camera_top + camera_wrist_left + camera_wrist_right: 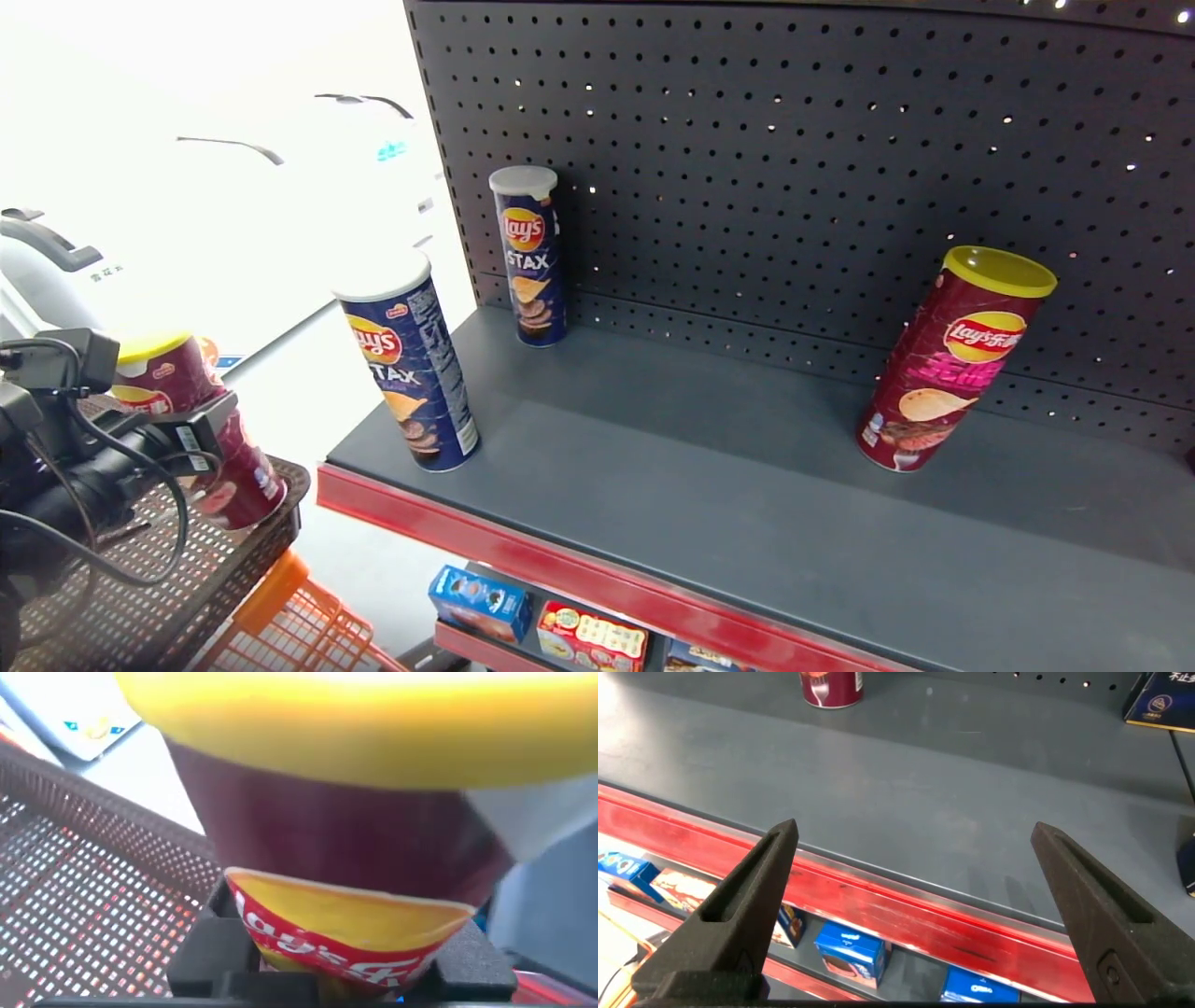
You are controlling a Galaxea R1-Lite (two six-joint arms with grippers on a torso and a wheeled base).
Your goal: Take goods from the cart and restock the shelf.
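Left end effector (341, 952) clamped on red can (168, 373), over cart basket (140, 597). Right end effector (924, 915) wide open, empty, shelf (709, 485) edge below it. Best to lift clear of basket rim, keep upright, set down past front blue can (411, 373).

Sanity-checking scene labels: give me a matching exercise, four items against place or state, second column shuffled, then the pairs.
1. left gripper
2. right gripper
3. blue cans
4. small boxes

a. on the lower level, under the red rail
b. jaws open, at the front edge of the shelf
c. standing on the shelf
d. jaws shut on a red can, over the cart

Pairs: 1-d, 2-b, 3-c, 4-a.
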